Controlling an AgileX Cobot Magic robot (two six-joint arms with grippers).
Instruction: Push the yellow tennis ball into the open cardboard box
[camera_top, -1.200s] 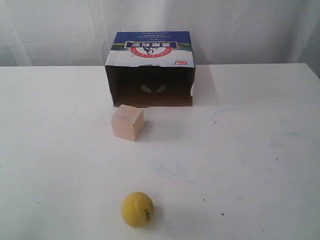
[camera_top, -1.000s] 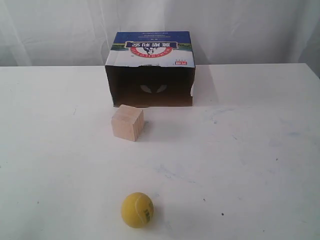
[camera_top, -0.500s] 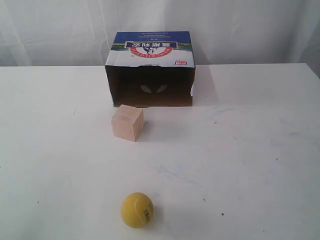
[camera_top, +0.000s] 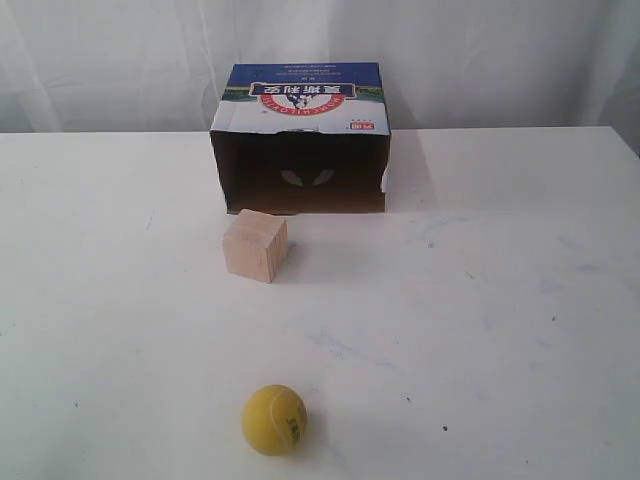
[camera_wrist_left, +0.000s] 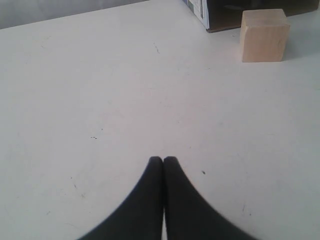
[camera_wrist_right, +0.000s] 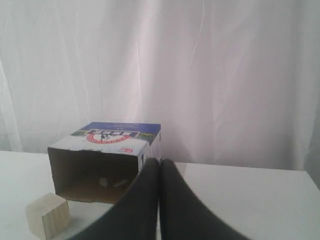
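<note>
The left fingers (camera_wrist_left: 150, 192) are clenched on nothing, their dark tips meeting over the bare white surface (camera_wrist_left: 100, 100). Beyond them in the left wrist view sits a pale wooden cube (camera_wrist_left: 264, 36), just before a corner of the open cardboard box (camera_wrist_left: 199, 9). In the exterior view the cube stands near the left part of the box's mouth, close to it but not touching. The yellow tennis ball (camera_top: 274, 420) rests on the surface at the near edge of that view, a little right of the cube and well apart from the box, with its dark print mark turned to the right. The box lies on its side at the far end, its dark opening facing the camera (the blue-and-white top panel carries a red logo, printed upside down from here). The right fingers (camera_wrist_right: 145, 195) are likewise clenched and empty, raised before the box, with a white curtain (camera_wrist_right: 225, 75) behind.
</note>
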